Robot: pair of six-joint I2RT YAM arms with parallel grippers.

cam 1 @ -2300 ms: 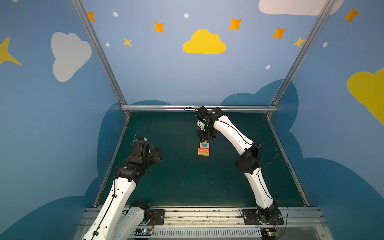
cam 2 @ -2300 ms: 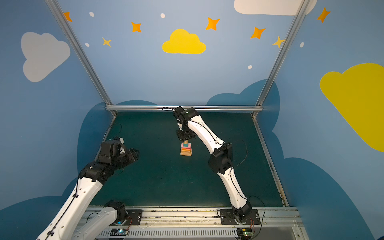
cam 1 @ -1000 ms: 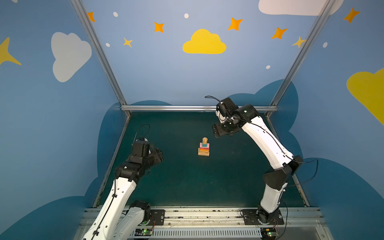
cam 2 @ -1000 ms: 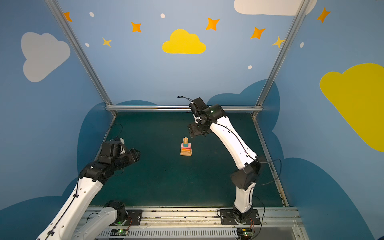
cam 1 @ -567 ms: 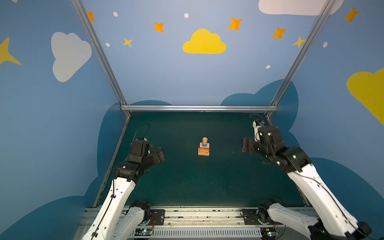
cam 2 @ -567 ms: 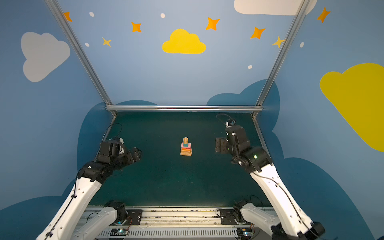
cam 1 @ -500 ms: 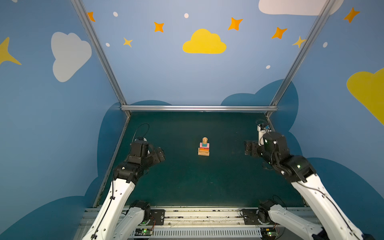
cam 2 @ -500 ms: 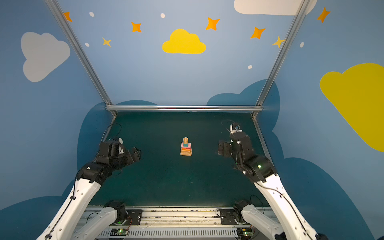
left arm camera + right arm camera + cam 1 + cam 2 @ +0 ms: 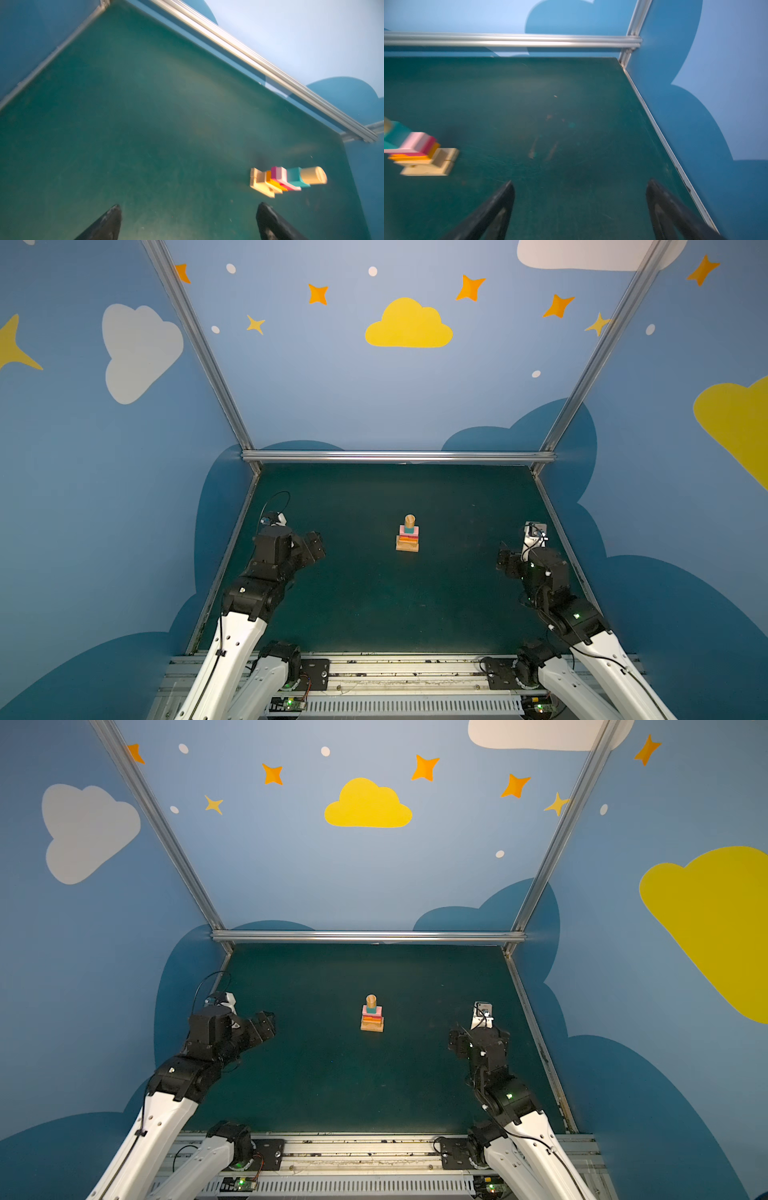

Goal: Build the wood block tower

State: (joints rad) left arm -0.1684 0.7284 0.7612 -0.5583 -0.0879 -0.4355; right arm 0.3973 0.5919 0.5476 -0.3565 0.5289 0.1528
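Tower stands upright near the middle of the counter, a touch toward 12 o'clock, with neither arm touching it. Layers from the bottom: wide tan base, orange, red, pink, teal cube, then the tan cylinder on top. Can't give an exact block count, as it's too small in the top views and blurred in both wrist views.

Left claw is at 9 o'clock of the tower, well apart, near the counter's left edge. The left wrist view shows its jaws spread wide with only green counter between them, gripping nothing. The tower lies beyond the tips.

Right claw is at about 4 o'clock of the tower, well apart, by the right edge. The right wrist view shows its jaws spread wide and nothing held, with the tower partly cut off.

Both top views show the same layout.
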